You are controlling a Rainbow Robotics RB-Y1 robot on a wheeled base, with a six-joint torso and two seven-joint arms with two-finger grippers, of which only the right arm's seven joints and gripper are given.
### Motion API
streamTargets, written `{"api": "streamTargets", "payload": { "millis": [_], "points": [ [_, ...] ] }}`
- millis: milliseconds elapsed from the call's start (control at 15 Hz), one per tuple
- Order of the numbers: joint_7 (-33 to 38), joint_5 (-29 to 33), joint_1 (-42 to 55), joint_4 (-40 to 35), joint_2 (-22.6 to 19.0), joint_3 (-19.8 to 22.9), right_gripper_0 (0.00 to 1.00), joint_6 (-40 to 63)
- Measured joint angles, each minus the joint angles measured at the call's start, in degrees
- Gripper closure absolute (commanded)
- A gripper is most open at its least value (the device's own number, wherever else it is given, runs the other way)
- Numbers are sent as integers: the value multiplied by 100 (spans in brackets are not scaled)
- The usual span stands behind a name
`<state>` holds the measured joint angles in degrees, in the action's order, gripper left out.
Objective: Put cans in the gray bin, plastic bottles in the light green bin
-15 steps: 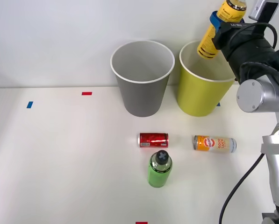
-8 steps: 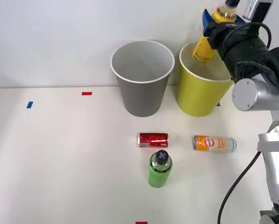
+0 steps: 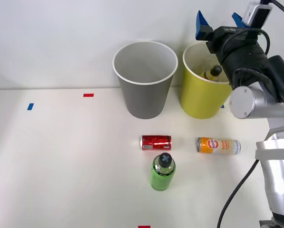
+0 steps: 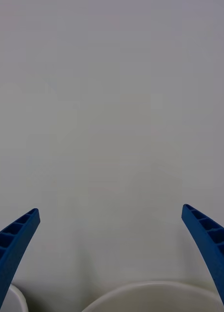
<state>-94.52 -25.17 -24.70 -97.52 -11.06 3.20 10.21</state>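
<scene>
The right arm's end effector (image 3: 219, 23) hangs above the back rim of the large yellow-green tapered bin (image 3: 199, 97), its blue ribbed fingers (image 4: 14, 241) spread wide and gripping nothing, with bare wall behind them. Inside that bin lies the yellow-labelled plastic bottle (image 3: 212, 73), black cap showing just under the white rim. The large gray tapered bin (image 3: 144, 97) stands just beside it to the left, rims near but apart. In front, on the white desk (image 3: 61, 161), the short red metal can (image 3: 156, 142) and the slim orange-and-white can (image 3: 218, 146) lie on their sides, well apart. The green-labelled black-capped bottle (image 3: 162, 172) stands upright just before the red can, open desk stretching leftward.
</scene>
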Motion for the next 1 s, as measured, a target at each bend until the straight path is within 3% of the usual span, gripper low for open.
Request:
{"api": "streamTargets", "payload": {
  "millis": [267, 600, 1000],
  "points": [
    [52, -90, 858, -888, 40, -354, 0, -626],
    [69, -100, 2837, -2491, 68, -537, 0, -643],
    [-29, 0, 4930, -3068, 96, -673, 0, -1313]
  ]
}}
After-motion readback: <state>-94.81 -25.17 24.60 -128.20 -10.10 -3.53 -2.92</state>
